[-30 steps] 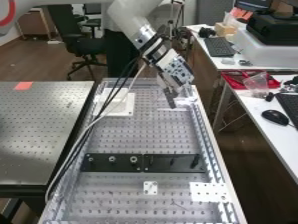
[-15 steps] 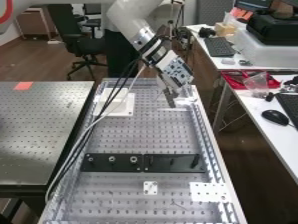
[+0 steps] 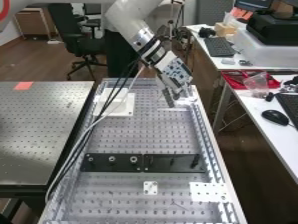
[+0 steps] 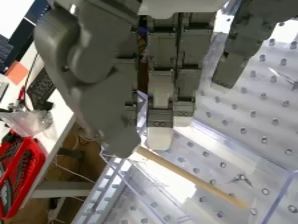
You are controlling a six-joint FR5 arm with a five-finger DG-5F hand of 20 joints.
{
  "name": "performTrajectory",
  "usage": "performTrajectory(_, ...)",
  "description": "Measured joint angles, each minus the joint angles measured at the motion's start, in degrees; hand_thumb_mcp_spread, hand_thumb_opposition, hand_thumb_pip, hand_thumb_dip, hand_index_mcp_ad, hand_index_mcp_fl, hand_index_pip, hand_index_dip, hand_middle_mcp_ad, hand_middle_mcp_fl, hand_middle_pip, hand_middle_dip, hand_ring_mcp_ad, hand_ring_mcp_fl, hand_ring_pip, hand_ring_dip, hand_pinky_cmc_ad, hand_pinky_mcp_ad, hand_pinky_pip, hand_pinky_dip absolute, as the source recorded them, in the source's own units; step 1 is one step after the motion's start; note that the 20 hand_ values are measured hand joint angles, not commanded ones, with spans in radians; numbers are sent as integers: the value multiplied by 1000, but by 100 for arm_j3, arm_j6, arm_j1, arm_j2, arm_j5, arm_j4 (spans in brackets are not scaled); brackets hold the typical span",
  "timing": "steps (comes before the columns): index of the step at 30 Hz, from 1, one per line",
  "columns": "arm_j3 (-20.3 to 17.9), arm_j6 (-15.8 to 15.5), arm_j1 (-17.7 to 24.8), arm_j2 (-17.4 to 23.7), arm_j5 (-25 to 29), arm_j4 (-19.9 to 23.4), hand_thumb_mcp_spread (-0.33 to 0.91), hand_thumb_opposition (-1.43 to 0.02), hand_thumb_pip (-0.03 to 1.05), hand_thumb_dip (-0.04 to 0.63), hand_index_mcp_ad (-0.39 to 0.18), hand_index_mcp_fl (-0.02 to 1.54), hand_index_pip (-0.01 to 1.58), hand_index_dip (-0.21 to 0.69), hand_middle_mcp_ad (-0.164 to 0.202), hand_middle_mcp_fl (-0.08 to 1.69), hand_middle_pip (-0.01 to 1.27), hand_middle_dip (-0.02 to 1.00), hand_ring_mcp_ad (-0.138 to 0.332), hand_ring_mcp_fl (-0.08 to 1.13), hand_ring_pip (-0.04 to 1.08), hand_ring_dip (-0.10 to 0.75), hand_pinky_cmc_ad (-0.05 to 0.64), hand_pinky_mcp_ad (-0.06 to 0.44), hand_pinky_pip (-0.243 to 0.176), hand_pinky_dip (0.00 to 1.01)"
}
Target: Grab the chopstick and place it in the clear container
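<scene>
Chopstick [image 4: 192, 177], lying below the hand [image 3: 175, 74], clear container [image 4: 241, 147] close by

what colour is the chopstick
The chopstick is plain light tan, seen best in the wrist view.

Wooden chopstick [image 4: 193, 178], glossy plastic container [image 4: 236, 148]

One chopstick [image 4: 197, 180] is showing. Two black plates [image 3: 120, 169] are spanning the bench [image 3: 159, 137]; two white perforated plates [image 3: 207, 192] are lying toward its near edge. One mouse [image 3: 275, 117] and one red basket [image 3: 232, 80] are sitting near the side desk's [image 3: 255, 103] edges.
</scene>
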Motion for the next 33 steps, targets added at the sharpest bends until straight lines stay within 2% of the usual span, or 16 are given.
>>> performTrajectory(1,9,-5,0,3,4,-16,524,-927,731,272,-93,620,1229,3,72,777,775,602,12,588,218,456,405,278,-37,663)
performTrajectory(3,13,-13,-1,7,6,-28,517,-899,735,290,-93,609,1232,0,68,785,775,599,17,579,215,449,403,278,-44,670)
performTrajectory(8,25,-47,3,25,-32,-41,515,-883,709,290,-93,571,1197,3,72,763,780,595,23,538,220,450,403,278,-44,682)
performTrajectory(10,33,-54,8,38,-20,-63,517,-885,709,290,-93,553,1190,0,68,737,773,581,17,531,215,436,401,278,-61,696)
performTrajectory(22,-40,-90,14,159,37,-59,506,-852,709,290,-89,522,1189,3,68,709,784,585,24,510,244,431,396,281,-61,723)
performTrajectory(26,-218,-96,4,340,86,73,501,-852,709,290,-89,501,1176,0,72,709,782,571,33,518,253,424,396,279,-70,745)
performTrajectory(33,-851,-67,-46,864,241,414,499,-850,702,290,-87,503,1176,0,68,714,803,569,38,485,265,422,396,279,-75,756)
